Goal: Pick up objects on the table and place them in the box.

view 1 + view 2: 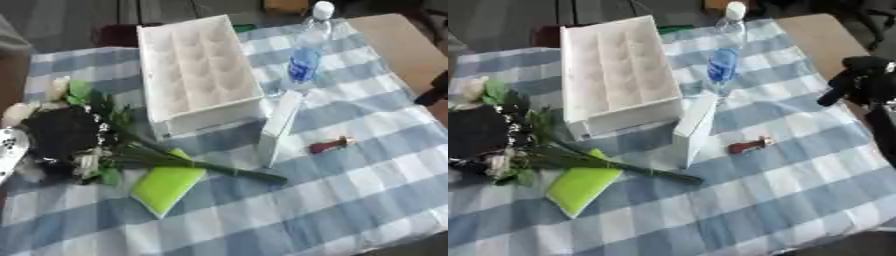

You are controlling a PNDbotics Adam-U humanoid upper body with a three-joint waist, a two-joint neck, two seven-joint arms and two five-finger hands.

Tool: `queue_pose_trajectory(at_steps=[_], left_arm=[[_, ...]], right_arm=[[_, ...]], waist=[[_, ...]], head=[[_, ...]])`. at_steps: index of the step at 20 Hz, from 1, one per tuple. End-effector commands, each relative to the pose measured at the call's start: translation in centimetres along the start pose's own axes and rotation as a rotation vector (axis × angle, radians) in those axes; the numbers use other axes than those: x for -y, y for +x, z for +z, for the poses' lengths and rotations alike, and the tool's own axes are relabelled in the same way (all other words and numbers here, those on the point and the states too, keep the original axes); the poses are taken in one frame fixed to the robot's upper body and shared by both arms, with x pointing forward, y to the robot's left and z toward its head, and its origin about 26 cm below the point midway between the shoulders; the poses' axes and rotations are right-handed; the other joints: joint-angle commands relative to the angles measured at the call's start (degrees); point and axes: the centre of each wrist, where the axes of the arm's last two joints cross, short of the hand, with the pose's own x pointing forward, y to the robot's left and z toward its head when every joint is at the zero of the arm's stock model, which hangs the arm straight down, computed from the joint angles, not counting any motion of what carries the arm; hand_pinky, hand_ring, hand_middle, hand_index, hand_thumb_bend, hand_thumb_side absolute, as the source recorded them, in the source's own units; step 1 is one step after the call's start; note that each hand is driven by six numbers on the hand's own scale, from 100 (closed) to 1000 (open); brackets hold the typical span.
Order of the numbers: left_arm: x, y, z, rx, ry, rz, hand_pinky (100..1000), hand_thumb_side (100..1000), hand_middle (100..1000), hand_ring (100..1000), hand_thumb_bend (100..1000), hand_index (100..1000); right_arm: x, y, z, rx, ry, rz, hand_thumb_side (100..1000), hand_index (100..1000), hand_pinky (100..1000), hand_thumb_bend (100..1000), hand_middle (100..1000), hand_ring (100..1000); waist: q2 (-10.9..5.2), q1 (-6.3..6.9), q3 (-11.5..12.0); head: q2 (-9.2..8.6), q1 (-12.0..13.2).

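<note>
While right hand point(866, 80) hovers table-edge, box point(197, 75) uncrowded

The white compartmented plastic box point(197, 75) lies open from above, nothing over its cells. Against its near right corner stands a slim white carton point(280, 125), narrowing the way in from that side. Right of the box, at its far end, a clear plastic bottle with a blue label point(306, 55) stands upright. Left of the box, a bunch of flowers point(79, 130) crowds the checked cloth, its stems point(192, 162) running across a green sponge point(166, 185). The counter point(350, 200) nearer than the box and to its right holds only a small red object point(328, 145). The right hand point(859, 80) hangs well right of the box.
</note>
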Motion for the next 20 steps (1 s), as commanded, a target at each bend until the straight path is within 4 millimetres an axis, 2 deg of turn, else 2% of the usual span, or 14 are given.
queue_pose_trajectory(at_steps=[1, 5, 8, 12, 13, 14, 15, 20], left_arm=[[-1.8, -1.3, 1.5, 0.003, 0.033, 0.002, 664, 220, 269, 391, 397, 322], [-5.6, -2.0, 3.3, 0.023, 0.106, 0.044, 648, 208, 264, 381, 345, 319], [-8.9, -2.4, 4.7, 0.018, 0.157, 0.058, 647, 202, 259, 376, 354, 315], [-12.1, -2.7, 6.3, -0.024, 0.225, 0.104, 628, 174, 241, 355, 337, 301], [-12.5, -2.8, 6.5, -0.040, 0.242, 0.128, 610, 158, 229, 349, 298, 291], [-12.6, -2.9, 6.7, -0.057, 0.258, 0.158, 610, 158, 229, 349, 298, 291], [-12.5, -3.0, 6.8, -0.072, 0.271, 0.192, 594, 148, 225, 349, 251, 290], [-11.6, -4.0, 7.1, -0.144, 0.286, 0.310, 585, 141, 227, 351, 222, 291]], right_arm=[[0.4, 0.8, -0.4, 0.023, 0.010, 0.025, 694, 804, 581, 100, 599, 531], [0.4, 0.8, -0.3, 0.021, 0.006, 0.029, 694, 804, 581, 100, 599, 530], [0.5, 0.8, -0.3, 0.020, 0.002, 0.031, 693, 804, 581, 100, 599, 530], [0.5, 0.8, -0.3, 0.019, 0.000, 0.032, 693, 804, 581, 100, 599, 531], [0.5, 0.9, -0.3, 0.019, -0.001, 0.032, 691, 804, 581, 100, 599, 531], [0.5, 0.9, -0.3, 0.020, -0.001, 0.031, 691, 804, 581, 100, 599, 531], [0.5, 0.9, -0.3, 0.021, -0.002, 0.031, 691, 804, 581, 100, 599, 531], [0.5, 0.8, -0.2, 0.022, -0.005, 0.030, 690, 804, 582, 100, 599, 531]], waist=[[-0.67, -0.13, 0.1], [-0.74, -0.14, 0.3], [-0.83, -0.14, 0.4], [-1.04, -0.16, 0.6], [-1.07, -0.19, 0.6], [-1.09, -0.23, 0.6], [-1.09, -0.29, 0.6], [-1.15, -0.49, 0.6]], head=[[-0.17, -0.4], [-0.10, -0.9], [-0.10, -1.1], [-0.19, -1.4], [-0.25, -1.5], [-0.31, -1.6], [-0.36, -1.7], [-0.40, -1.9]])
